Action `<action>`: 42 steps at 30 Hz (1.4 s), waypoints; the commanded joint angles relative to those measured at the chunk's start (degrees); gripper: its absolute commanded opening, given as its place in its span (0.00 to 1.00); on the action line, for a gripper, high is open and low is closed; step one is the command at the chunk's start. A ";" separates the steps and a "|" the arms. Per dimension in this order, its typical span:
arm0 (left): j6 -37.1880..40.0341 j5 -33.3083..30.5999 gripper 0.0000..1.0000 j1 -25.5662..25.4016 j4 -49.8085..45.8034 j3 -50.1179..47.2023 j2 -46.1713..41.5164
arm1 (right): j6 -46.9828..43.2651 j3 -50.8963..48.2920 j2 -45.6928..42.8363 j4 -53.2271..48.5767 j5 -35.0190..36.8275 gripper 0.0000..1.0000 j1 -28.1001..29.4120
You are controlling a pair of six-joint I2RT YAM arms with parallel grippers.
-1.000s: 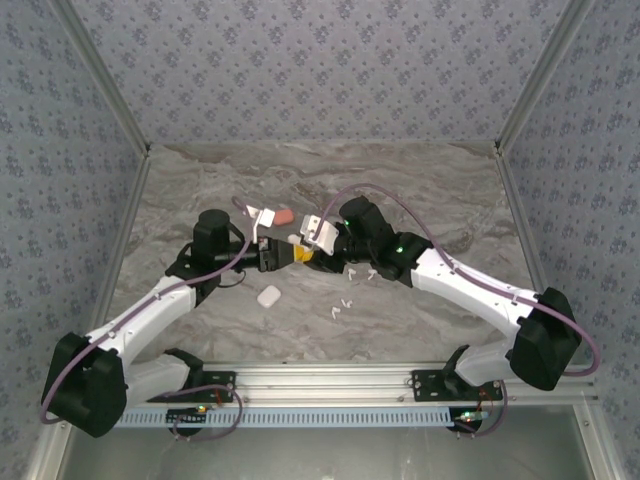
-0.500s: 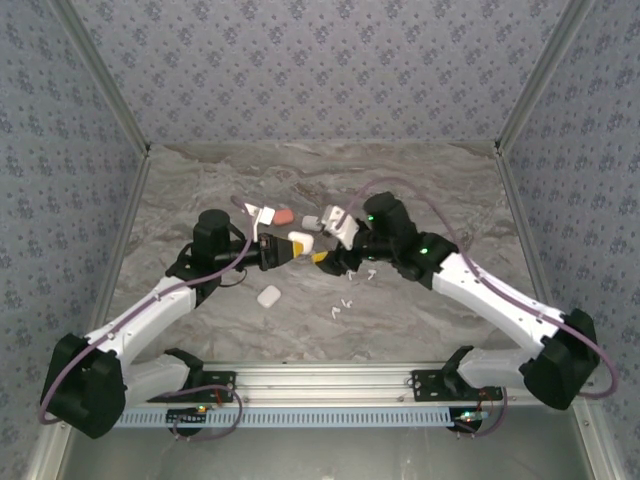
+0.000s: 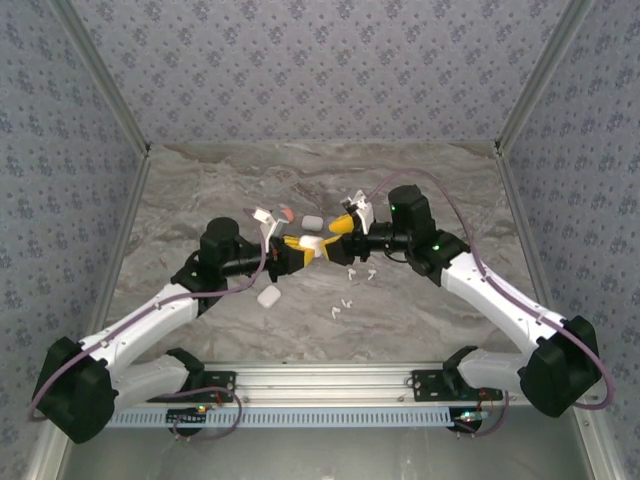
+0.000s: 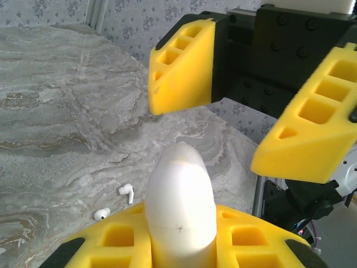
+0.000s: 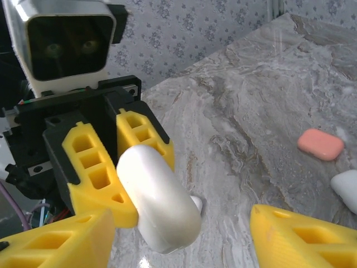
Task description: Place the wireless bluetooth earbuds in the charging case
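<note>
Step in hand: case prep, no bud loaded yet. Left pincer (image 5: 120, 162) is clenched on the held white case (image 4: 179, 195), gripping its lower half and holding it up off the desk (image 3: 430, 180) at mid-scene. Its lid looks closed, with the seam line visible across the body. Right pincer (image 4: 223, 120) faces it, just beside the case's free end. Its yellow fingers are spread wide with nothing between them, so it is released and not touching the case.

Next move, my read: right pincer has to get the lid open (close on the top part and hinge it back) while the left keeps the body steady. After that it goes down for a bud. The case is rounded and smooth, so a slip or twist in the left grip is likely if the pull is off-axis.

Earbuds (image 3: 350, 270) all lie loose on the desk, below and to the near side of the pincers, well apart from the held case.

Counts:
- earbuds: 4 white ones made out in the top view, two closer to the pincers and two nearer the arm bases; no coral ones that I can tell
- cases: 1 held, 2 more white, namely near white case (image 3: 268, 296) and far white case (image 3: 311, 221), and 1 coral case (image 5: 319, 144)
- pincers: 2
</note>
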 commanded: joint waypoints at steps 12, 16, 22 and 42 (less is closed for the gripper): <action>2.67 0.34 0.00 -1.15 2.89 0.00 -1.03 | 1.01 1.82 3.90 -1.33 3.64 0.63 -0.17; 3.14 0.58 0.00 -1.25 2.65 0.05 -1.09 | 1.80 2.99 4.69 -1.00 3.23 0.63 -1.38; 3.54 0.48 0.00 -1.32 1.95 0.22 -1.03 | 1.81 5.49 6.31 -1.82 2.42 0.63 -2.74; 7.86 -3.61 0.00 -1.60 4.02 -4.11 -4.53 | 1.41 2.90 -1.18 -19.06 13.78 0.57 -7.06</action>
